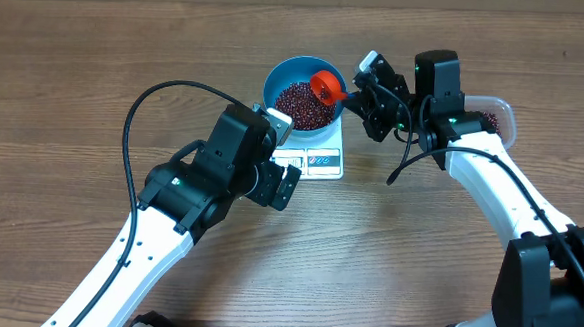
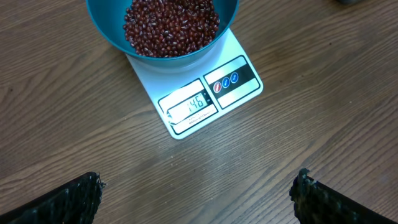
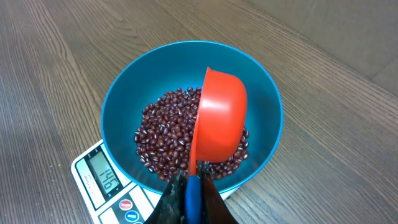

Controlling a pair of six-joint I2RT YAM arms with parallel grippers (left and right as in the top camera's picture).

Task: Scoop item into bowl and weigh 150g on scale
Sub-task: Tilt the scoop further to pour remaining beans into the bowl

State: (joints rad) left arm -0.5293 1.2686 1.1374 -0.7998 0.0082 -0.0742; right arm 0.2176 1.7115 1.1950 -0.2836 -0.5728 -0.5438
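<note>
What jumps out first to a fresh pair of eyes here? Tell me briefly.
A bright blue bowl of dark red-brown beans sits on the white kitchen scale at the middle of the table. The right gripper is shut on the handle of an orange-red scoop, tipped over the beans. The left gripper hangs open by the scale's display edge.

Glossy plastic bowl [image 3: 124, 93], smooth orange scoop [image 3: 221, 115], wood-grain table [image 2: 323, 124].
</note>
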